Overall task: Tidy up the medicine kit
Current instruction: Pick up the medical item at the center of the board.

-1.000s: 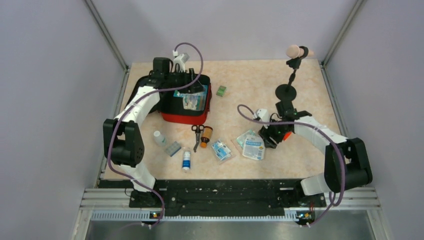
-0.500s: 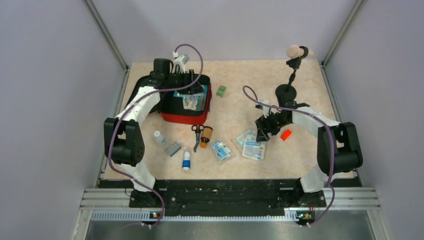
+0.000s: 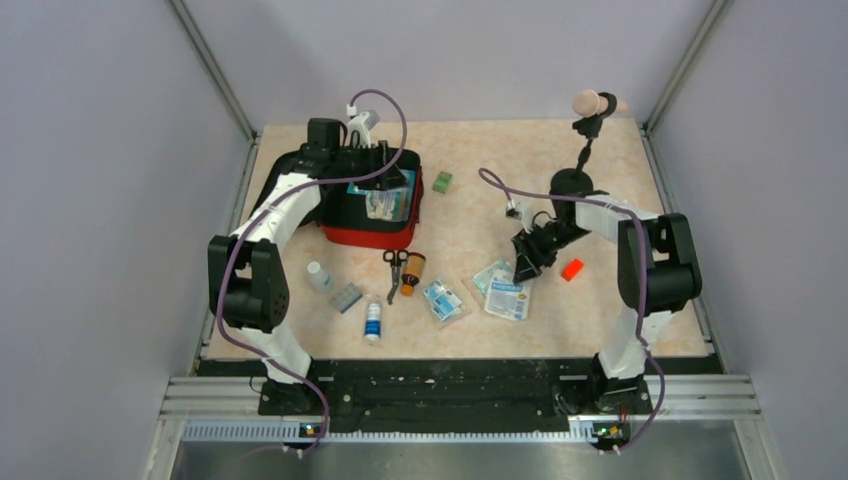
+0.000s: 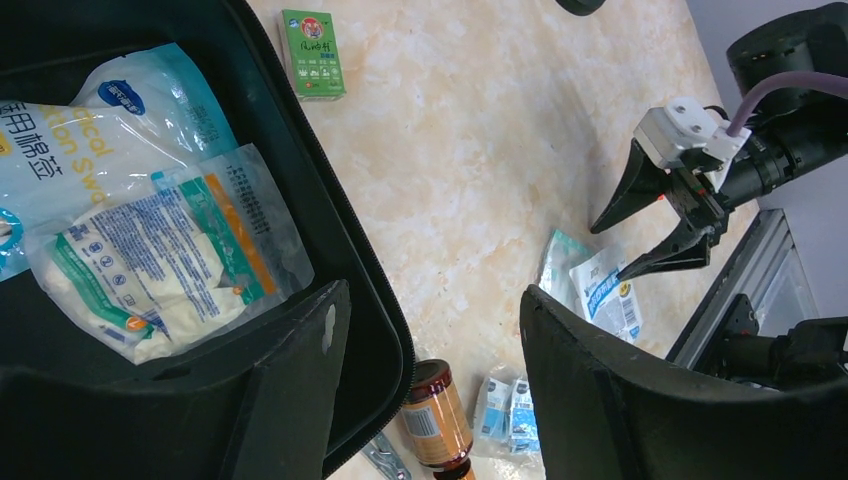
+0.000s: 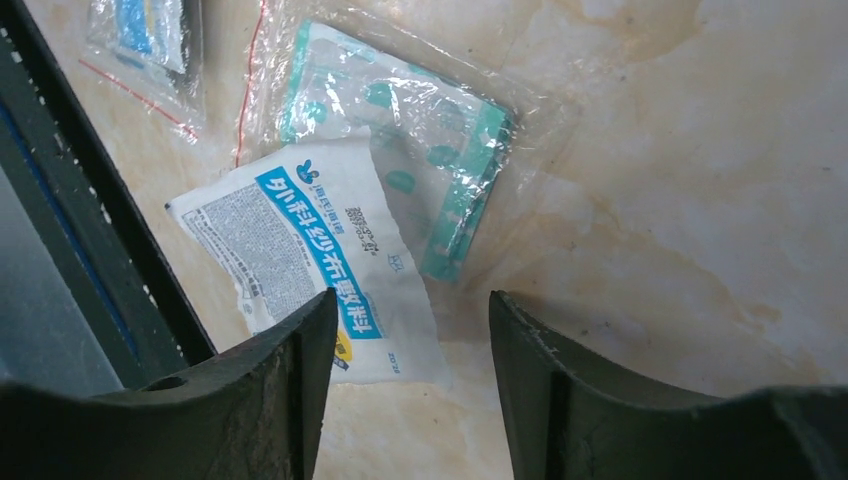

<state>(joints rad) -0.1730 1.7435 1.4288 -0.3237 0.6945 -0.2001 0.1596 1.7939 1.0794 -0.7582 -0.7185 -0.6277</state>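
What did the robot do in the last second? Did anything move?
The right gripper moved away from the small orange block, which lies free. It swung left and hovers open over the white packets. The left gripper, open over the red kit, stayed put, as did everything else.

The medicine kit (image 4: 350, 230) lies open with a blue-and-white packet (image 4: 110, 120) and a clear printed pouch (image 4: 165, 255) on its black lining, and the left gripper (image 4: 432, 305) hangs with jaws spread over its rim. Outside the kit, the desk (image 4: 480, 150) carries a green box (image 4: 313, 53), an amber bottle (image 4: 437, 415) and, farthest from it, a white sachet (image 4: 603, 300) just beside the right gripper (image 4: 606, 254), whose jaws are parted and empty.
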